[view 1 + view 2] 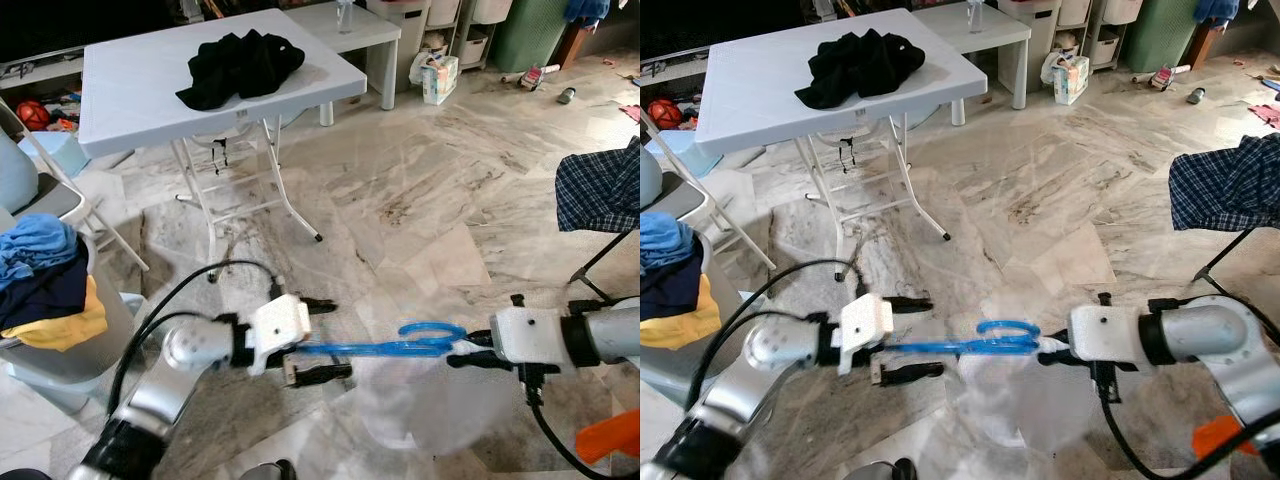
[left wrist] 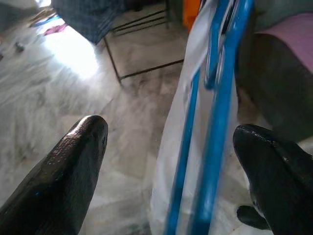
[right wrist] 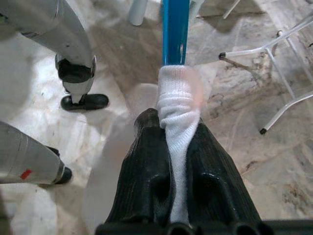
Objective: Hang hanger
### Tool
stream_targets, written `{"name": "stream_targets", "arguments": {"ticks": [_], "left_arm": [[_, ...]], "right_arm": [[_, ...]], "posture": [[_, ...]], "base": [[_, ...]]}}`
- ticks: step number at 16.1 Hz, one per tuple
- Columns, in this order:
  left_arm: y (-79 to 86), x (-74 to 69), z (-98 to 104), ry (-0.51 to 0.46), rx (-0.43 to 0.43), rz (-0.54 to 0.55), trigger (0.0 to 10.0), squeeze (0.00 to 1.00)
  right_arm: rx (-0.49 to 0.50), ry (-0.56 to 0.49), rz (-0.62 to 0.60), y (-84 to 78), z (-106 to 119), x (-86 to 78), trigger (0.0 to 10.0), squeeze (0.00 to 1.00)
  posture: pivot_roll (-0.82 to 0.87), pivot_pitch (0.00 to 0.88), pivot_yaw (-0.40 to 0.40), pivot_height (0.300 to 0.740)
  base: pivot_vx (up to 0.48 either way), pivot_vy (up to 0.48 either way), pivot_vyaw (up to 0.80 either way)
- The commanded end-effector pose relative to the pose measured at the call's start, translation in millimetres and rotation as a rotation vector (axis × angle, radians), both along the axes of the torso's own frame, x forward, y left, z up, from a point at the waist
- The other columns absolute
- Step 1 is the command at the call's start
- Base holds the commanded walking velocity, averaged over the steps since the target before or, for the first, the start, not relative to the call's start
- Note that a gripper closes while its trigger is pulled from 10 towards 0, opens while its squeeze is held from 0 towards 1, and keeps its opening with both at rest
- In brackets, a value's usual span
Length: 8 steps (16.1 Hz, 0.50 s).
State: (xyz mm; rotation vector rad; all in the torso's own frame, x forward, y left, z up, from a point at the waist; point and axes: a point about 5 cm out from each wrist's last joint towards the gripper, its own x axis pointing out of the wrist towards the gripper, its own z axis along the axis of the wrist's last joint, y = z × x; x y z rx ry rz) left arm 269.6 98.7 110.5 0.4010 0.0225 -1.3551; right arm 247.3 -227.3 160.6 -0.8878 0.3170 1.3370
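Note:
A blue hanger [image 1: 385,349] is held level above the marble floor, with a thin white garment [image 1: 415,415] hanging from it. My right gripper [image 1: 468,352] is shut on the bunched white cloth [image 3: 178,110] at one end, where the blue hanger [image 3: 175,29] comes out. My left gripper [image 1: 323,339] is open at the other end. One of its black fingers [image 1: 318,303] is above the bar and the other below, not touching. In the left wrist view the hanger [image 2: 220,103] runs between the spread fingertips [image 2: 90,134].
A white folding table [image 1: 120,90] with a black garment [image 1: 240,65] stands ahead on the left. A laundry basket [image 1: 60,360] of clothes is close on my left. A plaid shirt [image 1: 600,190] hangs on a dark frame at right. Bins and clutter line the far wall.

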Motion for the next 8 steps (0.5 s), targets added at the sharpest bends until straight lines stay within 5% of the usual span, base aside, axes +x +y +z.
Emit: {"name": "stream_targets", "arguments": {"ticks": [1, 2, 8], "left_arm": [[-0.5, 1.3, 0.7, 0.001, 0.004, -0.018, 4.7, 0.0], [-2.4, 3.6, 2.7, -0.004, -0.004, -0.026, 0.5, 0.0], [-6.6, -0.4, -4.8, 0.033, 0.046, -0.136, 0.0, 0.0]], "right_arm": [[-0.017, -0.026, 0.029, -0.8, 7.1, -0.3, 10.0, 0.0], [-0.018, -0.033, 0.028, 0.2, 7.1, 0.9, 10.0, 0.0], [-0.025, -0.052, 0.04, 2.4, 8.4, 6.1, 10.0, 0.0]], "posture": [[-0.12, 0.055, 0.078, 0.74], [-0.12, 0.055, 0.08, 0.74], [-0.12, 0.057, 0.081, 0.74]], "base": [[0.0, 0.0, 0.0], [0.0, 0.0, 0.0], [0.0, 0.0, 0.0]]}}
